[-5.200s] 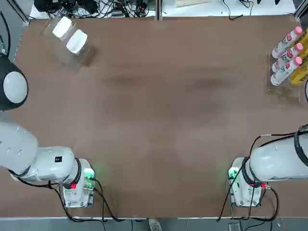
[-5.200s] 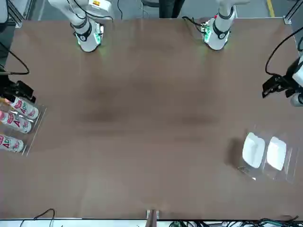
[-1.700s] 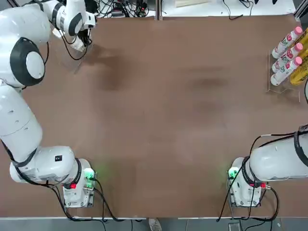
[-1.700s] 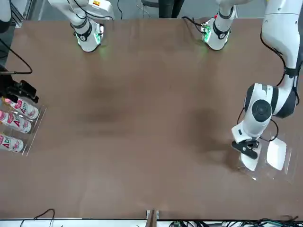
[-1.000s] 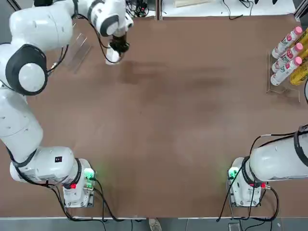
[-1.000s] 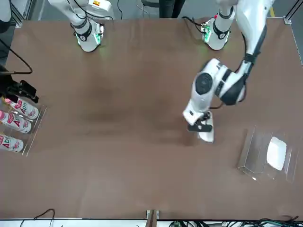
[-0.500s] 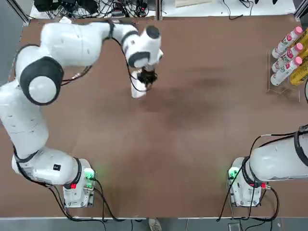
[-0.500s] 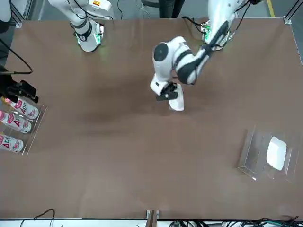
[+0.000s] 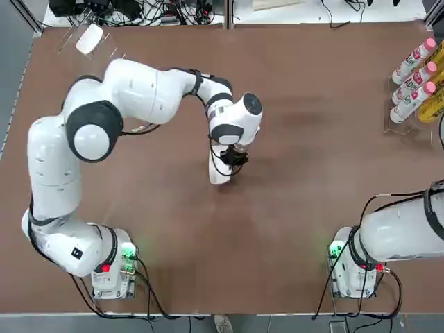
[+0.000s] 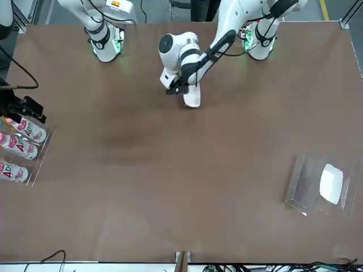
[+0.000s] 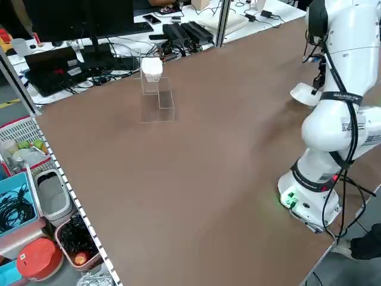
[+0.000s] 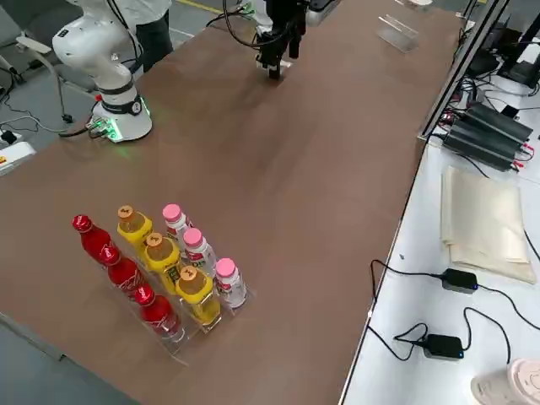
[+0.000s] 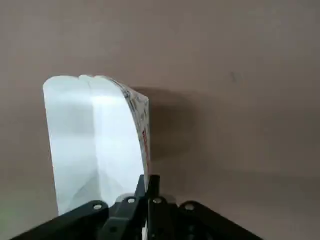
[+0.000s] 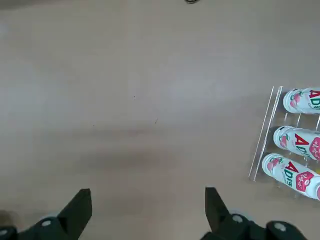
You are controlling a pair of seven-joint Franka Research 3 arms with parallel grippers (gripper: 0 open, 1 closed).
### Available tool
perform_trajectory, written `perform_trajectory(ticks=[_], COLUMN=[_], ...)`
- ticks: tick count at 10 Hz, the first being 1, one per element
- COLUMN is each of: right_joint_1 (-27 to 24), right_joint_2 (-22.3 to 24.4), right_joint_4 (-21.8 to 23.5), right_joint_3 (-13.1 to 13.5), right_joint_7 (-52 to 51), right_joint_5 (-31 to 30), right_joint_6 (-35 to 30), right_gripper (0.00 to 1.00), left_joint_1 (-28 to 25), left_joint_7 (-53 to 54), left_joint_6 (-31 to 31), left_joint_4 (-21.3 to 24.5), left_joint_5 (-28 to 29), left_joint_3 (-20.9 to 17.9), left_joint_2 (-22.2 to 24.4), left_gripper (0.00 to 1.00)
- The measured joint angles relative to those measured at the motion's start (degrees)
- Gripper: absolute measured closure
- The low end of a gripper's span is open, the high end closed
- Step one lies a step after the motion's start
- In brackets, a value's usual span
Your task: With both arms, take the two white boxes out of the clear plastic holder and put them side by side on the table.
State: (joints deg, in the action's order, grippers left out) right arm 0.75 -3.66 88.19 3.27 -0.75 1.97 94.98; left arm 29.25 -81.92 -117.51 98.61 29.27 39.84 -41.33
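My left gripper [image 9: 232, 157] is out over the middle of the table [image 9: 312, 180], shut on the edge of one white box [image 9: 220, 171]. The box [image 13: 95, 135] hangs on edge, its lower end at or just above the tabletop; I cannot tell if it touches. From the front, the same box [image 10: 191, 96] shows under the left gripper [image 10: 177, 86]. The second white box [image 9: 89, 39] sits in the clear plastic holder [image 9: 111, 50] at the table's far left corner. My right gripper [image 14: 147, 210] is open and empty, off at the right side near the bottles.
A clear rack of pink-capped white bottles [image 9: 413, 83] with yellow bottles [image 9: 433, 104] beside them stands at the far right edge. Red bottles [image 12: 126, 274] share that rack. Cables and power supplies lie beyond the table's far edge [image 9: 173, 10].
The left arm has carried the box from the far left holder toward the robot and to the middle of the table, lowering it. The right arm has not moved.
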Motion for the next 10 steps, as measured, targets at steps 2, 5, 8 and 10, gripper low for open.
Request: perform_trajectory(ticks=[2, 5, 8, 10], right_joint_1=[0.0, 0.0, 0.0, 0.0], right_joint_2=[0.0, 0.0, 0.0, 0.0], right_joint_4=[0.0, 0.0, 0.0, 0.0], right_joint_3=[0.0, 0.0, 0.0, 0.0], right_joint_7=[0.0, 0.0, 0.0, 0.0], right_joint_5=[0.0, 0.0, 0.0, 0.0], right_joint_6=[0.0, 0.0, 0.0, 0.0], right_gripper=[0.0, 0.0, 0.0, 0.0], left_joint_1=[0.4, 1.4, 6.2, 6.3], left_joint_7=[2.9, 7.9, 11.9, 14.5], left_joint_6=[0.0, 0.0, -1.0, -3.0], left_joint_4=[-7.2, -13.6, -18.9, -19.7], left_joint_5=[2.2, 2.9, 2.9, 2.9], left_joint_3=[-2.4, -6.3, -11.6, -11.7], left_joint_2=[-2.8, -5.4, -7.8, -8.8], left_gripper=[0.98, 0.98, 0.98, 0.96])
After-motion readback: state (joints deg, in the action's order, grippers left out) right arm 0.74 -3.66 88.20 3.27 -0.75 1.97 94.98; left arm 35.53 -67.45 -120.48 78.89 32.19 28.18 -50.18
